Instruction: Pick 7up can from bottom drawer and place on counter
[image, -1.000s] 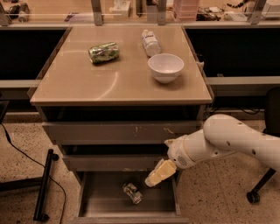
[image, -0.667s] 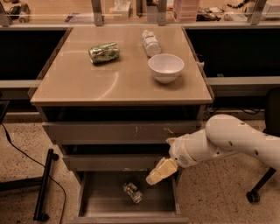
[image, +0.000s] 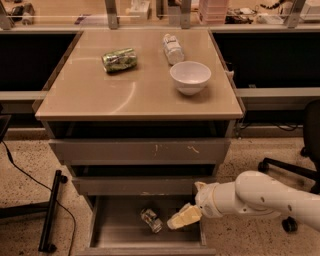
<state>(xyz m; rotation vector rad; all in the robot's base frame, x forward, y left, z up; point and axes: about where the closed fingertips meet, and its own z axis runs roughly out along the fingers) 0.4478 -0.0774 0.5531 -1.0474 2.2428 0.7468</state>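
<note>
The 7up can (image: 151, 219) lies on its side on the grey floor of the open bottom drawer (image: 120, 235), near the middle. It is pale and silvery with a metal end. My gripper (image: 183, 217) reaches in from the right on a white arm and hangs over the right part of the drawer, a short way right of the can and not touching it. The tan counter (image: 100, 95) tops the drawer cabinet.
On the counter lie a dark green can (image: 119, 59) on its side, a clear plastic bottle (image: 173, 48) and a white bowl (image: 190, 77). The two upper drawers (image: 140, 150) stand partly pulled out. A chair base (image: 285, 170) is at the right, a black stand (image: 50, 210) at the left.
The arm and gripper have dropped slightly toward the drawer floor. The can has not moved.
</note>
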